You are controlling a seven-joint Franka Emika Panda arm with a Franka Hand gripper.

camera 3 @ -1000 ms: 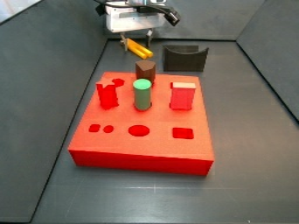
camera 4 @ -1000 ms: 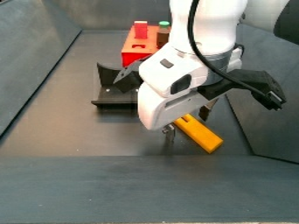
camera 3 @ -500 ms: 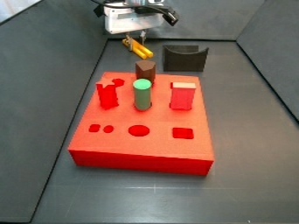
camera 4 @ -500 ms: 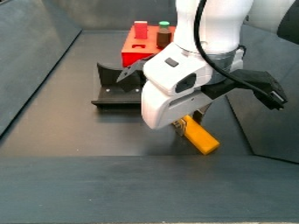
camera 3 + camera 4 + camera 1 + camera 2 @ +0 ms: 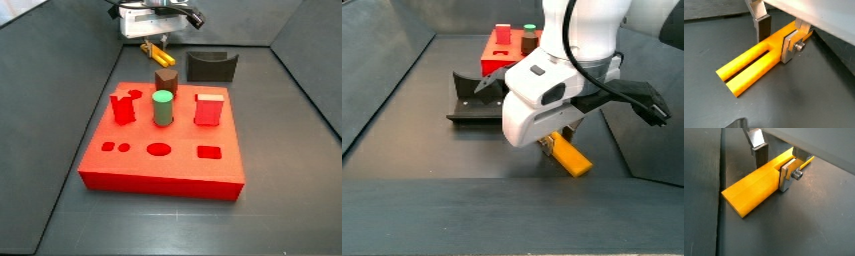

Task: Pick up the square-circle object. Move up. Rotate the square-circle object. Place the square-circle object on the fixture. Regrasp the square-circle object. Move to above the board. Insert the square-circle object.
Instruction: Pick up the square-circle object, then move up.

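Two silver fingers (image 5: 763, 26) of the gripper (image 5: 777, 36) straddle the square-circle object (image 5: 754, 66) near its middle, the plates apparently touching its flanks, though a firm clamp cannot be confirmed from the wrist views. In a side view, left to right, the board (image 5: 160, 155) comes first, the gripper (image 5: 156, 47) with the yellow peg (image 5: 158, 53) sits just behind it, and the fixture (image 5: 211, 66) stands to the right. The peg looks stiff, light and smooth-sided, so it may slip; gripping its flat flanks suits it best.
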